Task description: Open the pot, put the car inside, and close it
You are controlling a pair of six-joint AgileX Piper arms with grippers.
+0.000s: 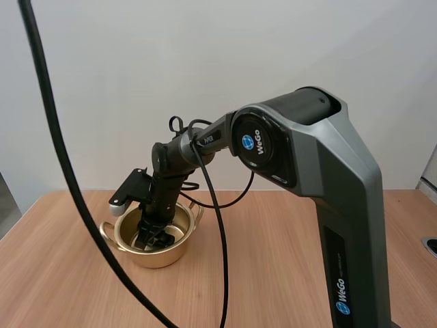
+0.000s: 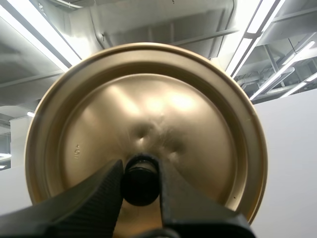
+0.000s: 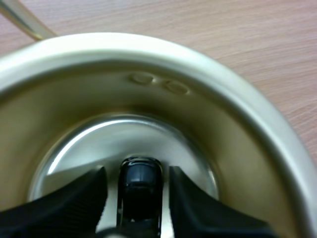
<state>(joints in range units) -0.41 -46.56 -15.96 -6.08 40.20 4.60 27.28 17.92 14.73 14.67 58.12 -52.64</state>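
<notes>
a: high view first. where's the pot?
b: the gold pot sits lidless on the wooden surface. the right arm reaches down and its right jaws are inside the pot.
a: left wrist view?
b: the left jaws are clamped tight on the black knob of the gold lid.
a: right wrist view?
b: the right jaws stand apart, low inside the pot. the dark car lies between them, with a gap at each side.
</notes>
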